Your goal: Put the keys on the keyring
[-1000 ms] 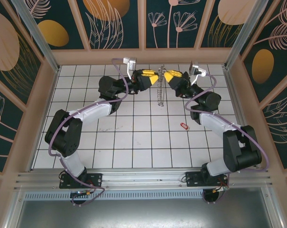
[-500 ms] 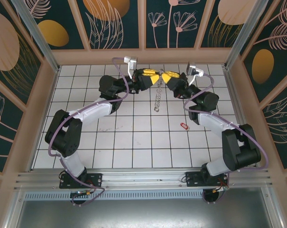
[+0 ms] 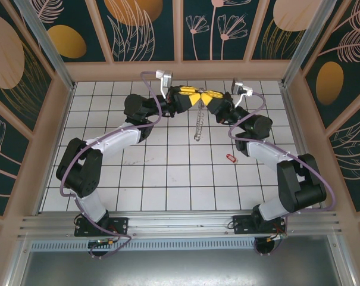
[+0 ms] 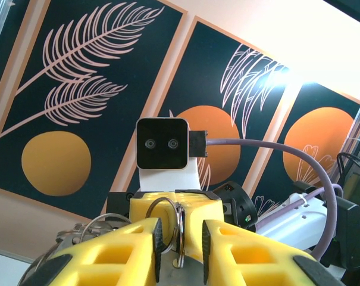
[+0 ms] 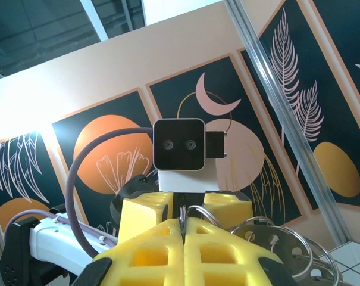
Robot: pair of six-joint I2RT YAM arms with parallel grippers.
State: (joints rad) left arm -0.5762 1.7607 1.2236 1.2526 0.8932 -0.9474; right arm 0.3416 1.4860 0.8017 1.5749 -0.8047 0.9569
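From the top camera, you are looking down on both arms reaching to the far middle of the tiled table [image 3: 168, 179]. There the left gripper [image 3: 191, 99] and the right gripper [image 3: 207, 97] are meeting tip to tip above the surface. A metal chain [image 3: 197, 122] is dangling from that meeting point. A small red object [image 3: 230, 158] is lying on the table well apart from the grippers, too small to tell whether it is a key. The likely danger is the chain dropping if either hold is giving way, or its hanging weight twisting the ring out of line.

From the left wrist camera, you are seeing the yellow fingers [image 4: 108, 259] standing a little apart, with a thin metal ring [image 4: 178, 235] edge-on between the pads. You cannot tell whether the pads are pressing it. If they are bearing on it off-centre, the ring is probably going to tip sideways and slip out.

From the right wrist camera, the yellow fingers [image 5: 156, 244] are clenched together, pinching the keyring [image 5: 197, 213], which is poking up from their seam. Loose rings [image 5: 269, 241] are hanging just beside them. With so little of it in the pinch, any pull from the opposite arm is risking tearing it free
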